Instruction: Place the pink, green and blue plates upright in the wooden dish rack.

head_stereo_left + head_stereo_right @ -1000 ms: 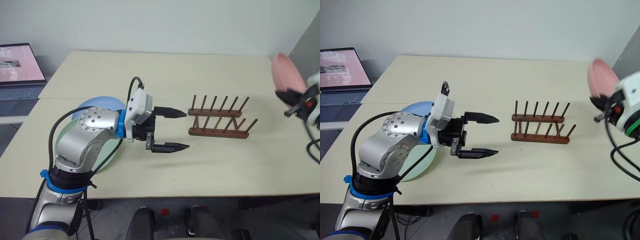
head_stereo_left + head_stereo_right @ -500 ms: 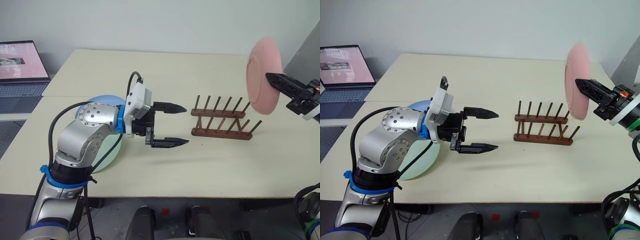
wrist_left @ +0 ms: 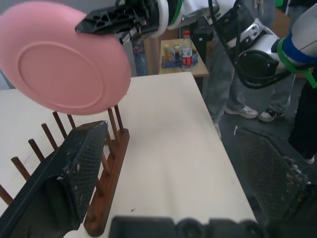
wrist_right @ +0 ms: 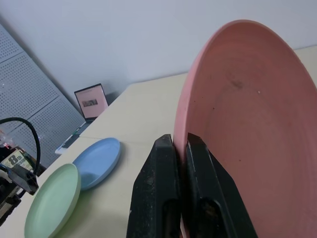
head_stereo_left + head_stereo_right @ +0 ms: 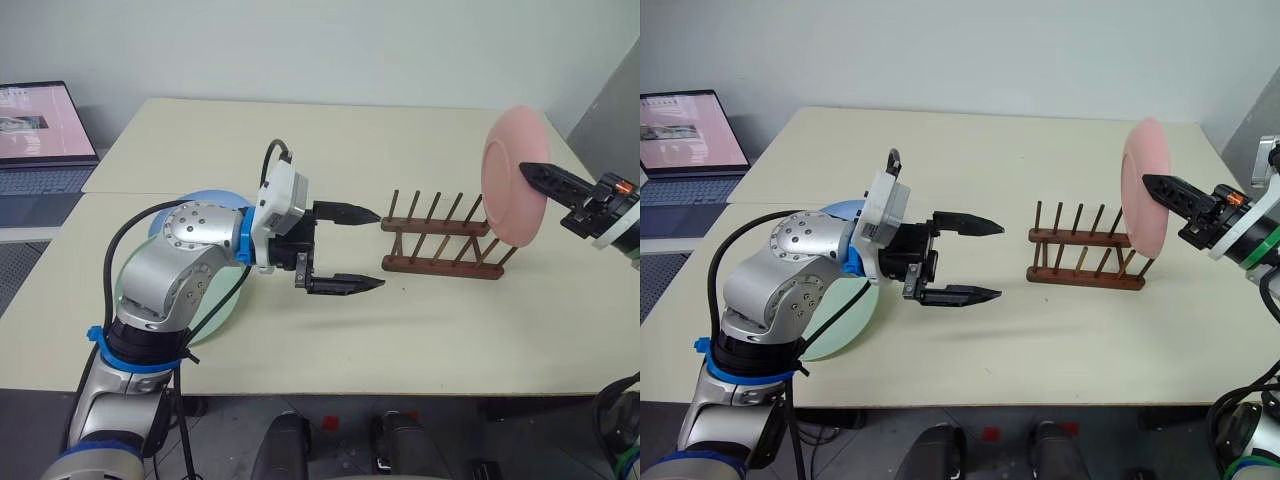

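The left pincer (image 5: 355, 248) hovers over the near half of the counter (image 5: 450, 330), fingers spread wide and empty, pointing level toward the wooden dish rack (image 5: 443, 240). It has not shifted over the last second. Behind its arm, the green plate (image 4: 52, 198) and the blue plate (image 4: 96, 161) lie flat on the counter, touching or overlapping at their edges, well apart from the rack.

The change is on the right side. One second ago the pink plate (image 5: 514, 176) was at the far right edge of the head views, tilted and away from the rack. Now the right pincer (image 5: 1155, 188) has carried it inward and rolled it onto its edge, so that it hangs upright just above the rack's right end. The right pincer is clamped on the plate's rim, one finger on each face, as the right wrist view shows.

Judgement: the first plate is in its final approach; lowering into a slot is not yet done, and two plates remain.

Orientation: the pink plate's disc stands near vertical, its faces turned toward the left pincer and away from it. The rack's long axis runs left to right across the counter, pegs leaning slightly. The plate's plane lies roughly crosswise to the rails, which is the alignment a slot between the last pegs requires.
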Robot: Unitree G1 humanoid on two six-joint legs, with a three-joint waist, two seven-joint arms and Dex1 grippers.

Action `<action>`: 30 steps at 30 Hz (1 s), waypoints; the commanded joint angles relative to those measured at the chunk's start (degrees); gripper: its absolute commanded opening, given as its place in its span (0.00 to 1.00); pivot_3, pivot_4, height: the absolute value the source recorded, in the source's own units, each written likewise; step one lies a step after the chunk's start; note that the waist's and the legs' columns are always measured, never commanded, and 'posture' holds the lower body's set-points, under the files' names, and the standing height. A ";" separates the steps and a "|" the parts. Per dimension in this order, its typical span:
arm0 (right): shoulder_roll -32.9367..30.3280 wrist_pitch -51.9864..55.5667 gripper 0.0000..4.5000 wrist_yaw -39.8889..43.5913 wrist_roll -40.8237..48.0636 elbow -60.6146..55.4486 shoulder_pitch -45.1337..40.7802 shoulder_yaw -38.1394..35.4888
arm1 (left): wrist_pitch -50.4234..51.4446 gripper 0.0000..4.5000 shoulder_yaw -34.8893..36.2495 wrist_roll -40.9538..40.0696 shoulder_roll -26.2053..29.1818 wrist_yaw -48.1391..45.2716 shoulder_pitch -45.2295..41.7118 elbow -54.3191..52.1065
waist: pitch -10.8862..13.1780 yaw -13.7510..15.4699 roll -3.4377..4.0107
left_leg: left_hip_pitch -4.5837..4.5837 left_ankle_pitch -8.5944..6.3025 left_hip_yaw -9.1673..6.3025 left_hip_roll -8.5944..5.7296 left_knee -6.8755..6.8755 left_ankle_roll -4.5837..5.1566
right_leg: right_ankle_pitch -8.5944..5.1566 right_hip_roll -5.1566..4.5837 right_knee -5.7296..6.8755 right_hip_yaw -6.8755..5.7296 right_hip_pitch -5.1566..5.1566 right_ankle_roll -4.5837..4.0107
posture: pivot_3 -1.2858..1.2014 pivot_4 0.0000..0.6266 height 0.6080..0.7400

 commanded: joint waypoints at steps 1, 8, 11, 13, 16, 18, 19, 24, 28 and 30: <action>-2.23 -2.70 0.01 2.67 0.00 1.75 0.82 -0.67 | 0.54 1.00 1.20 -1.60 -0.06 0.27 -1.14 -0.61 | 0.00 -0.02 0.00 | 0.00 0.00 0.00 0.00 0.00 0.00 | 0.00 0.01 0.00 0.00 0.00 0.00 | 0.52 0.24 1.00; -2.88 -5.23 0.01 3.62 -1.63 6.07 1.23 0.20 | 1.36 1.00 1.67 -2.77 -0.63 1.22 -1.58 -0.61 | 0.00 -0.02 0.00 | 0.00 0.00 -0.01 0.01 0.01 0.00 | 0.00 0.04 0.01 0.01 -0.01 0.00 | 0.52 0.24 1.00; -3.07 -5.85 0.12 3.41 -1.61 7.08 0.87 0.42 | 2.16 1.00 2.13 -3.87 -1.04 1.94 -1.95 -0.69 | 0.00 0.02 0.00 | -0.02 0.00 -0.02 0.01 0.01 0.00 | 0.01 0.03 0.00 0.00 -0.01 0.01 | 0.52 0.24 1.00; -3.27 -6.01 0.25 3.52 -1.52 7.00 1.07 0.60 | 2.51 1.00 2.39 -4.25 -1.15 2.35 -1.95 -0.92 | 0.00 0.00 0.00 | -0.05 0.00 -0.02 0.00 0.01 0.00 | 0.03 0.04 0.00 0.00 -0.04 0.05 | 0.52 0.24 1.00; -3.38 -7.32 0.49 2.69 -2.52 7.25 0.85 0.37 | 3.00 1.00 2.74 -4.85 -1.41 3.46 -2.00 -0.87 | 0.00 -0.01 0.00 | -0.11 0.00 -0.02 0.01 0.01 0.00 | 0.08 0.06 0.02 0.01 -0.14 0.13 | 0.52 0.24 1.00; -3.82 -8.49 0.65 2.37 -3.82 7.19 0.85 0.05 | 3.23 1.00 2.87 -5.00 -1.34 4.19 -1.80 -1.08 | 0.00 -0.01 0.00 | -0.22 0.00 -0.01 0.02 0.01 0.01 | 0.13 0.08 0.05 0.01 -0.25 0.21 | 0.52 0.24 1.00; -4.05 -9.03 0.73 2.30 -4.47 7.16 0.84 -0.09 | 3.40 1.00 2.97 -5.01 -1.38 4.61 -1.72 -1.19 | 0.00 -0.02 0.00 | -0.25 0.00 -0.01 0.02 0.02 0.01 | 0.13 0.08 0.06 0.00 -0.27 0.23 | 0.52 0.24 1.00; -6.62 -12.36 0.99 2.99 -8.42 7.63 0.80 -0.31 | 2.22 1.00 2.42 -1.99 -1.99 8.42 -1.99 -0.87 | 0.00 0.00 0.00 | -0.29 0.00 0.02 0.01 0.02 0.01 | 0.17 0.08 0.02 0.00 -0.30 0.29 | 0.52 0.24 1.00; -12.82 -15.09 0.99 9.18 -12.18 8.51 1.04 0.41 | 2.69 1.00 2.36 0.13 -1.92 11.24 -2.57 -0.28 | 0.02 0.13 0.03 | -0.32 0.00 0.10 -0.02 0.04 0.01 | 0.16 0.06 0.01 -0.01 -0.30 0.28 | 0.52 0.24 1.00; -17.29 -16.14 0.99 15.10 -13.58 6.07 2.15 2.00 | 3.46 1.00 3.96 -0.01 -0.03 11.40 -1.70 -1.26 | 0.02 0.06 0.04 | -0.32 0.00 0.13 0.00 0.03 0.01 | 0.17 0.07 0.00 -0.01 -0.31 0.28 | 0.52 0.24 1.00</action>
